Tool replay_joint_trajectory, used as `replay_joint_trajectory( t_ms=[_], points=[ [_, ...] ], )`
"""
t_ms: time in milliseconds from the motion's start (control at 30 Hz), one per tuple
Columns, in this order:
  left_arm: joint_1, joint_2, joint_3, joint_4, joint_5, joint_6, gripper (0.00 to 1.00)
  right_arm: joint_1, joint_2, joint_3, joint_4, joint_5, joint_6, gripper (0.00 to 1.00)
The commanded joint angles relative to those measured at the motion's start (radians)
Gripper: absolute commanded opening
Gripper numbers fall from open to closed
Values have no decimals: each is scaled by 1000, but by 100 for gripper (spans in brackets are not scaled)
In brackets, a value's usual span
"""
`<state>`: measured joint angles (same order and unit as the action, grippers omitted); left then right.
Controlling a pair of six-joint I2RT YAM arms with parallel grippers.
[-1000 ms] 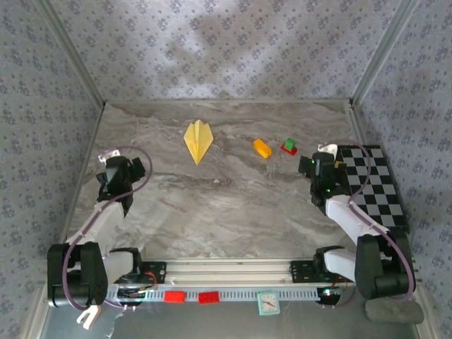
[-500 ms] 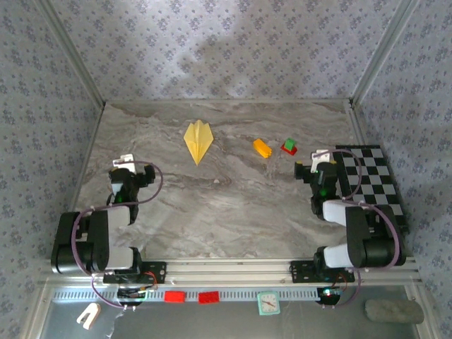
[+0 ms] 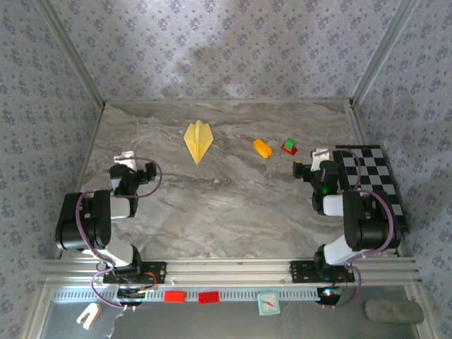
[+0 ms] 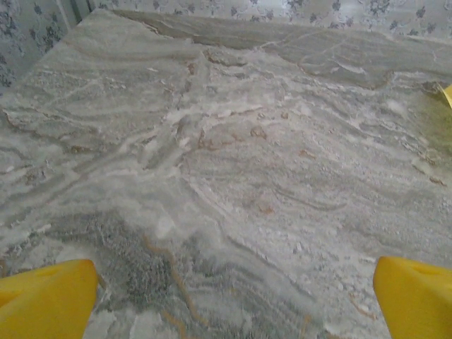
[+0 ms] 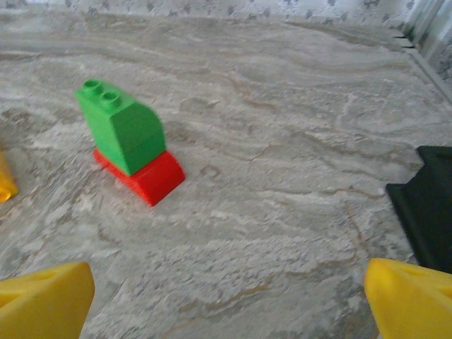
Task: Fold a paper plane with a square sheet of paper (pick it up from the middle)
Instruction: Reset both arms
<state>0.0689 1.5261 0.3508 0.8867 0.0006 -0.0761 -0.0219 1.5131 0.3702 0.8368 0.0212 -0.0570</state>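
The paper plane [image 3: 198, 140], a narrow yellow dart with a centre crease, lies on the marble table [image 3: 226, 205] at the back left of centre, point toward me. Its edge peeks in at the right of the left wrist view [image 4: 447, 94]. The square sheet of paper as a flat square is out of view. My left gripper [image 3: 124, 162] [image 4: 233, 304] sits low near the table's left side, open, only bare marble between its yellow fingers [image 4: 49, 296]. My right gripper [image 3: 319, 159] [image 5: 226, 296] is open too, low beside the board, with nothing between its fingertips [image 5: 413, 296].
A green block on a red block [image 3: 288, 146] [image 5: 131, 138] stands just ahead of the right gripper. An orange-yellow block [image 3: 262, 148] lies left of it. The black-and-white checkered board [image 3: 371, 185] [image 5: 427, 205] covers the right edge. Patterned walls enclose three sides.
Both arms have shifted a little inward and settled low, grippers staying open. The paper plane and the blocks have not moved.
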Motion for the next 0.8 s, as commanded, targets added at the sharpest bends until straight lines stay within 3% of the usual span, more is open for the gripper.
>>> replay_joint_trajectory(
  t_ms=[0, 67, 767],
  points=[
    [-42, 5, 47, -51, -97, 16, 100, -9, 12, 24, -29, 4, 28, 100],
    [-67, 7, 53, -61, -153, 27, 100, -10, 12, 24, -28, 6, 29, 100],
    [-69, 8, 59, -68, -148, 29, 100, -10, 12, 24, -28, 6, 26, 100]
  ],
)
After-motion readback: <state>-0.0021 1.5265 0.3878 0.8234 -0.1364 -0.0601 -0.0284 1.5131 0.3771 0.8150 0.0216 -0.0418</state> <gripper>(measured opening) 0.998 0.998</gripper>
